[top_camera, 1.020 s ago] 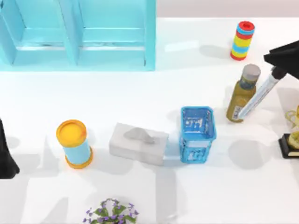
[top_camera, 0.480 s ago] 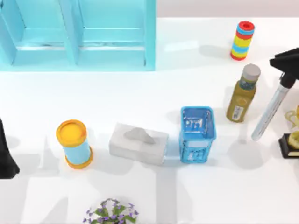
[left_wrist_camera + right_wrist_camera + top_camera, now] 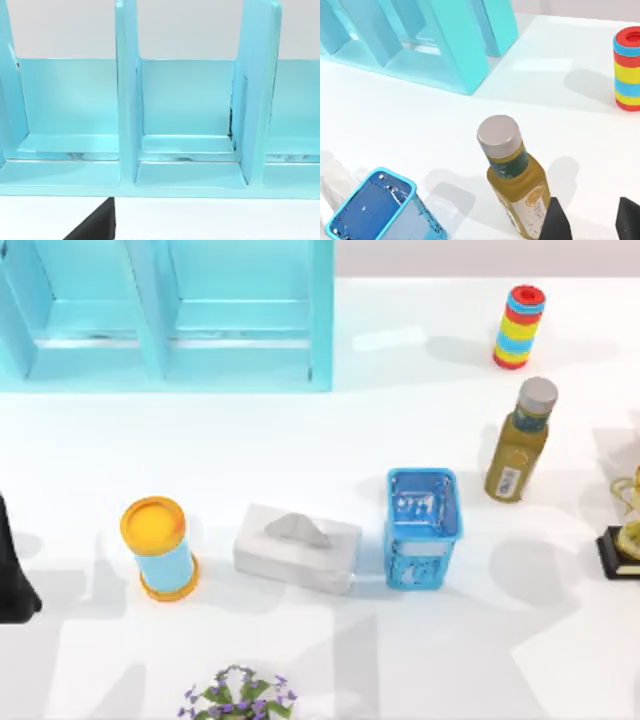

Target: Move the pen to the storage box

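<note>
The pen's place I cannot tell. The right end effector [image 3: 590, 225] has its two dark fingers [image 3: 553, 220] wide apart, with bare white desk [image 3: 300, 440] between them. The fingers are well away from the tall olive glass bottle with a grey cap [image 3: 520, 185], which stands upright. The storage box, a blue plastic basket with an open top [image 3: 355, 196], is near the bottle, on the top view's left of it [image 3: 420, 560]. On the basket's other side lies a white tissue box [image 3: 297, 548], and past that stands a light blue can with a yellow lid [image 3: 158, 550]. Behind the bottle [image 3: 517, 450] stands a round tower with red, yellow and blue stripes [image 3: 520, 327]. A gold trophy on a black base [image 3: 625, 540] sits at the desk's right edge. A big light blue shelf [image 3: 320, 320] lies at the back left. A bunch of purple flowers [image 3: 237, 695] sits at the front. The left arm [image 3: 12, 580] is parked at the desk's left edge, and its camera faces the shelf [image 3: 127, 100].
</note>
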Action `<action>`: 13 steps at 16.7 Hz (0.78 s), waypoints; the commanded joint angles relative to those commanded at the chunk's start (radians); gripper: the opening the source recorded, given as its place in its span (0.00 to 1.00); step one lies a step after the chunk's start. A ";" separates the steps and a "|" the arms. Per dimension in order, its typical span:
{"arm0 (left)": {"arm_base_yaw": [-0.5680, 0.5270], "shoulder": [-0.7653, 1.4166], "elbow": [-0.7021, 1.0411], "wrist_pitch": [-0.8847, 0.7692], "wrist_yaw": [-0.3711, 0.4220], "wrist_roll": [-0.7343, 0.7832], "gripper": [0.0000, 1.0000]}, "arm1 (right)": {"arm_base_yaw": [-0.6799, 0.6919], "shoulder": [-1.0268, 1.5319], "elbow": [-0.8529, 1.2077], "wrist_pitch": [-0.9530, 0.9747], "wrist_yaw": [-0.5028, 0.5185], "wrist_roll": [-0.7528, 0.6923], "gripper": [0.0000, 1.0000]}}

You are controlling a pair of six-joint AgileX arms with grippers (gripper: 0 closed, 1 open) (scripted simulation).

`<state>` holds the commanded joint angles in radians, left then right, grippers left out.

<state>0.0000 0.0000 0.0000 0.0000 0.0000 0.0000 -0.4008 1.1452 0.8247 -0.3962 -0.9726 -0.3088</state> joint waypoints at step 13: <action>0.000 0.000 0.000 0.000 0.000 0.000 1.00 | -0.435 -0.080 -0.025 0.254 -0.147 -0.066 0.00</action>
<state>0.0000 0.0000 0.0000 0.0000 0.0000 0.0000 -0.8360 1.0647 0.8000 -0.1426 -1.1201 -0.3752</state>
